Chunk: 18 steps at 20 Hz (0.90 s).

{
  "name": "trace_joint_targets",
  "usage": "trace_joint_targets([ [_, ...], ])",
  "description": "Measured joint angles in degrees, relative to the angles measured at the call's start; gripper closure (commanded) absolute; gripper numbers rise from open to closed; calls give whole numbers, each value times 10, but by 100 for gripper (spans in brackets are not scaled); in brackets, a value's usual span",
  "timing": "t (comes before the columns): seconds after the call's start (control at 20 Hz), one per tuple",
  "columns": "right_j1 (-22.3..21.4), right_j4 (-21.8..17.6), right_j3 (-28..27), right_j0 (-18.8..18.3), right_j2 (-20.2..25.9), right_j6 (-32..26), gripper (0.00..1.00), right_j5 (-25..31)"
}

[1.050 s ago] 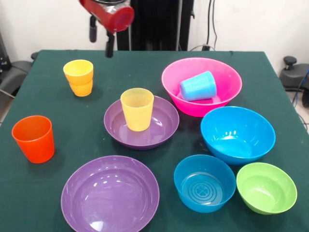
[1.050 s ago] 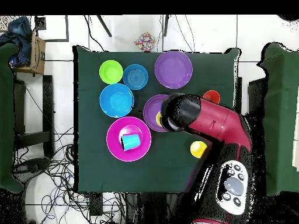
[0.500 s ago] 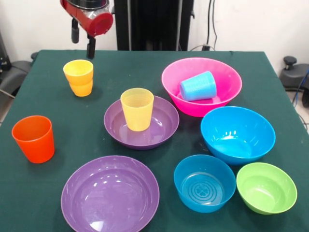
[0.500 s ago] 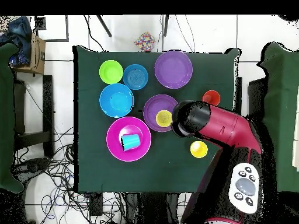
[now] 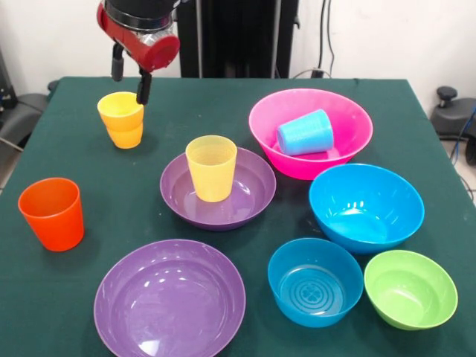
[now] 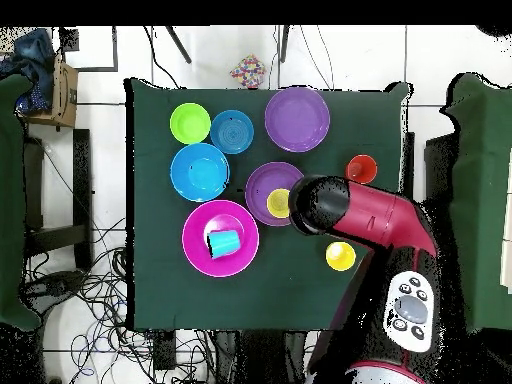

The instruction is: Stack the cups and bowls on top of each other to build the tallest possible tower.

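Observation:
Two amber-yellow cups stand nested at the front view's left. My gripper hangs open high above the table, between the pale yellow cup and the orange cup, nothing held. A pale yellow ribbed cup stands upright in a purple bowl. In the pink bowl a light blue cup lies on its side. An orange cup stands alone. In the overhead view the arm hides the gripper; the amber cups show beside it.
Along the front edge sit a second purple bowl, a small blue bowl and a green bowl. A big blue bowl stands behind those two. Cables and a box lie on the floor off the table.
The gripper swung left in the front view, from beside the purple bowl's far side to over the gap between that bowl and the orange cup, then dropped a little lower. No cup or bowl moved.

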Motion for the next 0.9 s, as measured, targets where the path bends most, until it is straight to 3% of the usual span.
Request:
trace_joint_targets([
  [0.45, -4, 3, 0, 19, 4, 0, 0, 2],
  [0.9, 2, 19, -35, 60, 5, 0, 0, 48],
])
